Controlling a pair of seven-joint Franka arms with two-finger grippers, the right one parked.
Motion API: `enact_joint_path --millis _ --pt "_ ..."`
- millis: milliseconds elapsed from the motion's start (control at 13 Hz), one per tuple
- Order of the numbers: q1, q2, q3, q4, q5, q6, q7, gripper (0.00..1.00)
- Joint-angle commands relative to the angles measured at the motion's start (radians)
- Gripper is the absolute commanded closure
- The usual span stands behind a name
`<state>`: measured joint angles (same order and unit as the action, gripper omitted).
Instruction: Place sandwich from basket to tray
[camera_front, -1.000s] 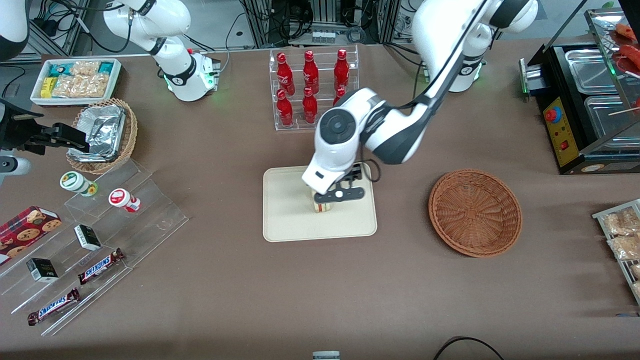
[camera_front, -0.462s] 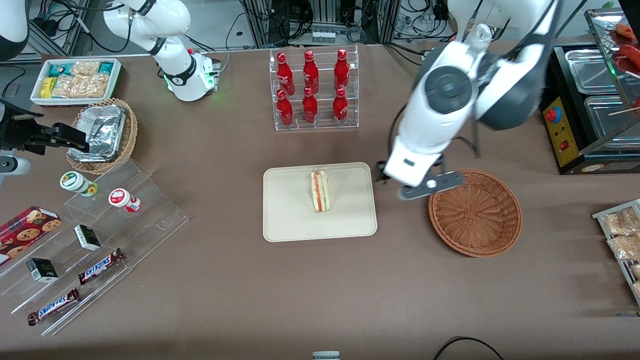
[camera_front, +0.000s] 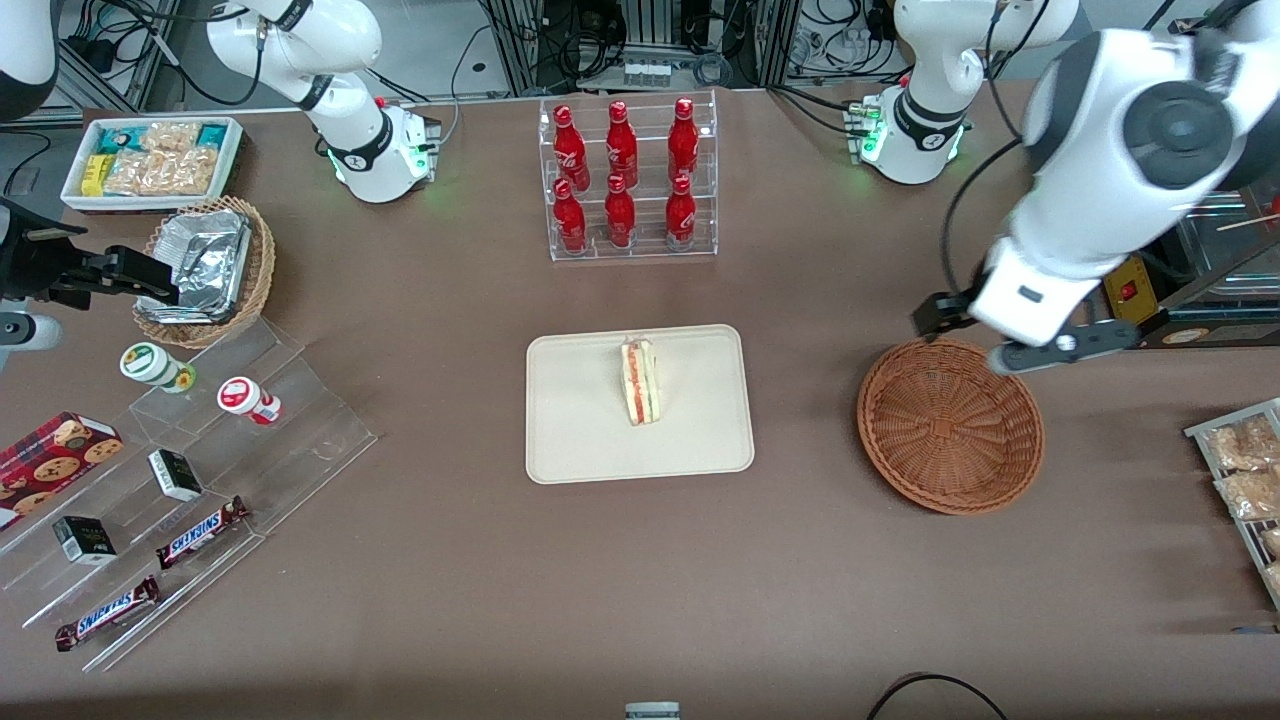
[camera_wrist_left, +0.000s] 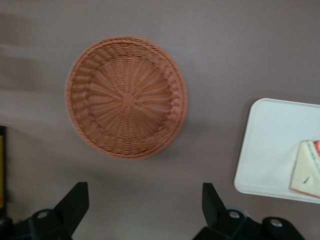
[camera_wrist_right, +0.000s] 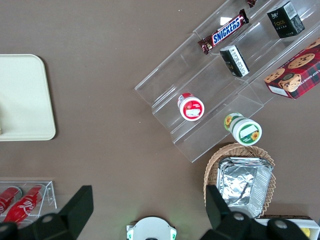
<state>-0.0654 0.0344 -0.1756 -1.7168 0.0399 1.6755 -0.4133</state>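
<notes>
The gripper (camera_wrist_left: 142, 210) hangs spread wide and empty above the basket (camera_front: 950, 425), near the table's working-arm edge. The sandwich (camera_front: 640, 381) lies on the tray (camera_front: 580, 440) mid-table.

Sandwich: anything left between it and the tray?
No. The sandwich lies on the tray, the basket holds nothing, and the gripper, fingers open, hangs above the basket's rim.

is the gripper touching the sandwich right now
Apart. In the front view the sandwich lies alone on the tray, while the open gripper hangs above the basket rim, bare table between them.
</notes>
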Motion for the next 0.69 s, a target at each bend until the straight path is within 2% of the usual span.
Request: enact_joint_path --millis 0,154,615 --pt "0.045 -0.059 -0.010 -0.030 -0.009 -0.031 0.077 0.00" --pt "0.088 -0.077 -0.012 -0.030 -0.009 -0.054 0.145 0.00" --pt "0.104 -0.073 0.004 0.008 -0.009 -0.069 0.188 0.00"
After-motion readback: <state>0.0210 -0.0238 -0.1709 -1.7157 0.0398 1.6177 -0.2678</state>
